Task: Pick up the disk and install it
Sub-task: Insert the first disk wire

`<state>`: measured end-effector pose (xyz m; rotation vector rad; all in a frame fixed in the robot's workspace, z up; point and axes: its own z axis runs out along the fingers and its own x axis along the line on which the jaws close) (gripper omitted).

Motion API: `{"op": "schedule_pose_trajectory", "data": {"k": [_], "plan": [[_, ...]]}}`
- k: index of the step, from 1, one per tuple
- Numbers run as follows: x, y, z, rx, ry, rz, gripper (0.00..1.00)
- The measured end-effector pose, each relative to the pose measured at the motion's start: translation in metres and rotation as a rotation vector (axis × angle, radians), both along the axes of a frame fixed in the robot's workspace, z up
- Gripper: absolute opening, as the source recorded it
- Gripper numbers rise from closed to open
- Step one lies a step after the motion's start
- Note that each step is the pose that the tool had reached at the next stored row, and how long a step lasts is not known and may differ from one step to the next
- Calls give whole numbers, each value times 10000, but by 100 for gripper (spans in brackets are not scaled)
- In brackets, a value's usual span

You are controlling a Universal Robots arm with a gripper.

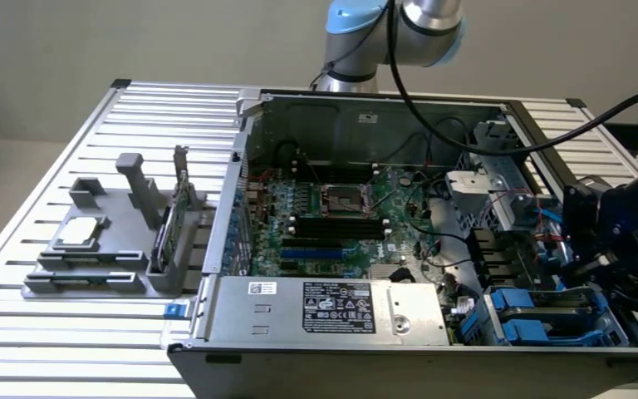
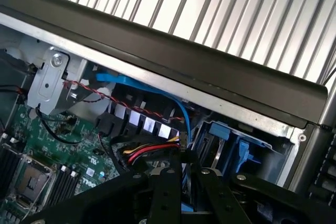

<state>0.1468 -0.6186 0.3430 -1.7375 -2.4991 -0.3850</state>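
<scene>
Right now the claw point(image 2: 186, 190) has its fingers pinched close on a thin blue strip, apparently a cable, seen edge-on between them. Just beyond the claw's tips sits the drive bay point(image 2: 275, 153) with blue carriers point(image 2: 244, 153). The motherboard point(image 1: 331, 216) lies off to the claw's side, and a small silver CPU point(image 1: 82, 232) rests well apart from it.
</scene>
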Motion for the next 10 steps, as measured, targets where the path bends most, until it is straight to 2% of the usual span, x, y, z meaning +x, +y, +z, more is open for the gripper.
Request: {"op": "schedule_pose_trajectory", "data": {"k": [5, 10], "plan": [[-5, 0, 0, -1, -1, -524, 16], [-49, 0, 0, -12, -8, -750, 16]]}}
